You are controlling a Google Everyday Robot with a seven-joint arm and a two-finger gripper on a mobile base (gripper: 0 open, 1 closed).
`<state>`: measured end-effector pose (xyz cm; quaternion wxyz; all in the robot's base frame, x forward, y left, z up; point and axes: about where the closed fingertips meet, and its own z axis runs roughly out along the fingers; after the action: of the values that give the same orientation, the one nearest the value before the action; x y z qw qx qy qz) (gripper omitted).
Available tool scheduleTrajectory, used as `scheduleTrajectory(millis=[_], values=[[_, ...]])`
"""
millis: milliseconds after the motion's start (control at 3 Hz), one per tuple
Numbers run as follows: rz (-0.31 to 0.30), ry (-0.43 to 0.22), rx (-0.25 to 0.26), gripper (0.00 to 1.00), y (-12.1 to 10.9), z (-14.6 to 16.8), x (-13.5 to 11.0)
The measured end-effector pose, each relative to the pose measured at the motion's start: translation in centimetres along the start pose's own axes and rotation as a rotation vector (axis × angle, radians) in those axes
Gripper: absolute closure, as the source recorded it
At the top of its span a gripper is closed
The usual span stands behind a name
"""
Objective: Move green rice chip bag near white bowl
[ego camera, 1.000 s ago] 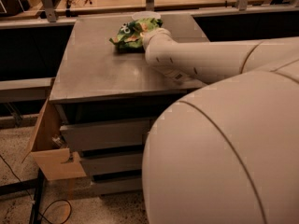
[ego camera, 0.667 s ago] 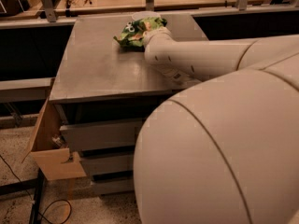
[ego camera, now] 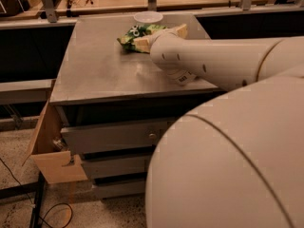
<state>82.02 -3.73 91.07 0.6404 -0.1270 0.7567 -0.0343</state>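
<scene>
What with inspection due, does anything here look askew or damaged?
The cardboard box at lower left of the cabinet has its flaps open. The gripper sits at the green rice chip bag, near the white bowl.

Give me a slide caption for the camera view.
Robot arm reaches over the metal table, gripper at the green rice chip bag lying near the white bowl at the far edge.

Green bag point(ego camera: 128, 37), white bowl point(ego camera: 148, 17), grey table point(ego camera: 99, 65); cream claw point(ego camera: 142, 42) at bag.
</scene>
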Motion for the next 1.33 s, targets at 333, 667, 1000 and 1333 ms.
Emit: scheduleTrajectory(millis=[333, 667, 1000, 1333], values=[[0.013, 0.004, -0.023, 0.0, -1.6, -2.8, -0.5], [-0.01, -0.025, -0.016, 0.0, -5.4, -5.7, -2.5], [-0.069, -0.073, -0.026, 0.0, -9.6, -9.0, -5.3], [-0.142, -0.098, -0.003, 0.0, -12.1, -11.5, -5.8]])
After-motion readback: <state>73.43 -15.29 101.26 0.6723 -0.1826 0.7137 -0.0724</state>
